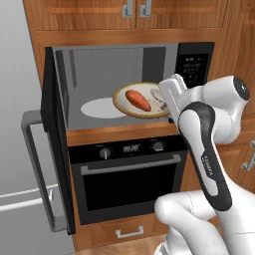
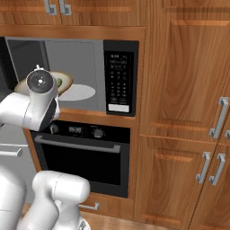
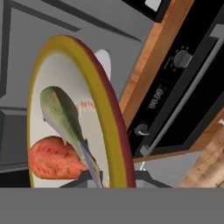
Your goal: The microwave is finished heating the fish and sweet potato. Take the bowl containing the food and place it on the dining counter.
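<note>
In front of the microwave (image 1: 114, 84), the round tan bowl (image 1: 142, 101) holds an oval orange sweet potato (image 1: 138, 100).

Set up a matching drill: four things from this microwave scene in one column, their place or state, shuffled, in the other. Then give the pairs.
Things
1. sweet potato
2. microwave door
3. white turntable disc
4. oven

Places or states
A. swung open to the left
B. lying flat on the microwave floor
C. closed, directly below the microwave
D. in the bowl beside the fish

Pairs: 1-D, 2-A, 3-B, 4-C
</note>
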You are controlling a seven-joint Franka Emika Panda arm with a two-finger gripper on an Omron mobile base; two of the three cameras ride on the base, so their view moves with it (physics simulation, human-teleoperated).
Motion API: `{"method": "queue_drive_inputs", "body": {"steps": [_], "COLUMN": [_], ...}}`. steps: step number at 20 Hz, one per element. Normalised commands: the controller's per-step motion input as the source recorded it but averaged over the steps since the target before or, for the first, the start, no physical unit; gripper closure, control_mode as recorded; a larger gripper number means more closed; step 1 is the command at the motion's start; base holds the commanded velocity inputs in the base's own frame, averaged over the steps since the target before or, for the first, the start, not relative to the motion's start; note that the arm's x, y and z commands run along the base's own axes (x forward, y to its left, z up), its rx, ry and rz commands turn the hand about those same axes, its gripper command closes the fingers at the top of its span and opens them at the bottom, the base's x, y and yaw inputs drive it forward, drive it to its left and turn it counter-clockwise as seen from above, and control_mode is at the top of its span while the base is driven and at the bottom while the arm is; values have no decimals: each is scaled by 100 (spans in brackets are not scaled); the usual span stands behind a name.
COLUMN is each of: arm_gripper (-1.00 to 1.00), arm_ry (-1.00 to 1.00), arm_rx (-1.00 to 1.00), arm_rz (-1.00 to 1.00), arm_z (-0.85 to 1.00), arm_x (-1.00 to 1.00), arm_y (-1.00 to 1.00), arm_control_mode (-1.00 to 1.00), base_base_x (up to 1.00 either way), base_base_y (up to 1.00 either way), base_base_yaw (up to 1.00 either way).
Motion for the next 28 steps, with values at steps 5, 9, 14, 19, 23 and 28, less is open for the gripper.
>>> {"method": "queue_drive_inputs", "body": {"steps": [5,9,14,19,23,28], "arm_gripper": [100,100,100,100,100,100], "arm_ry": [0,0,0,0,0,0], "arm_rx": [0,0,0,0,0,0], "arm_rz": [0,0,0,0,0,0], "arm_z": [0,0,0,0,0,0], "arm_x": [-70,-47,0,0,0,0], "arm_y": [-11,-14,0,0,0,0], "arm_control_mode": [-100,100,100,100,100,100], "base_base_x": [0,-49,-69,-48,-71,-60], "base_base_y": [0,-36,-99,-99,-59,-21], "base_base_yaw": [0,0,1,31,78,99]}}
